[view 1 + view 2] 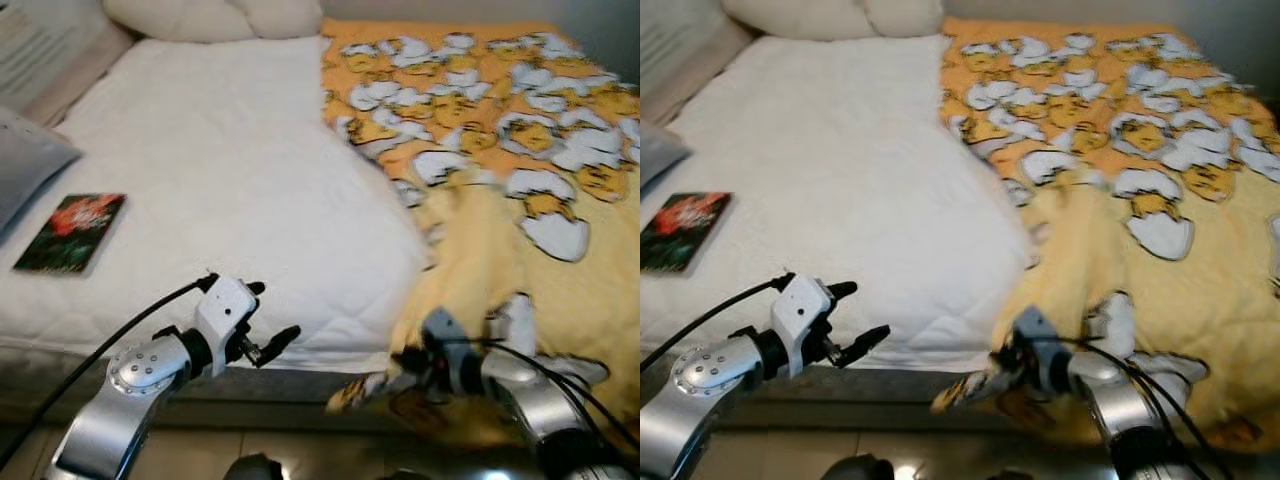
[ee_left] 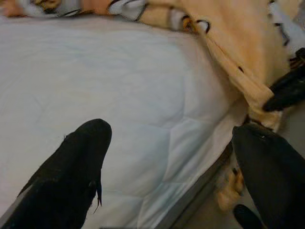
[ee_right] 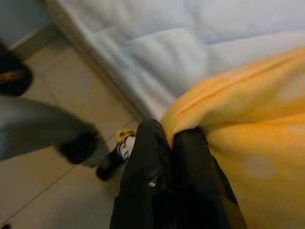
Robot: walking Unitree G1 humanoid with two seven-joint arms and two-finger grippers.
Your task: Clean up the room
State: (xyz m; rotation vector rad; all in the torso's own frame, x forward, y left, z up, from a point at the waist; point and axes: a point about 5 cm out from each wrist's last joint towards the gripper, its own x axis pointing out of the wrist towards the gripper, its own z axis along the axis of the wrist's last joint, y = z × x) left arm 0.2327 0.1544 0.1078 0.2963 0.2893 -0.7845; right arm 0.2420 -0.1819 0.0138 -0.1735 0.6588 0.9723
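- Left eye view: white quilted mattress half covered by yellow blanket printed with eggshell chicks, draped over the bed's right half and down its near edge; dark red-flowered book lying flat near the left side; left gripper hovering by the mattress edge, fingers spread.
- Right eye view: right gripper low at the blanket's hanging corner.
- Left wrist view: spread fingers released over bare mattress.
- Right wrist view: fingers clenched on a yellow fold above tiled floor.
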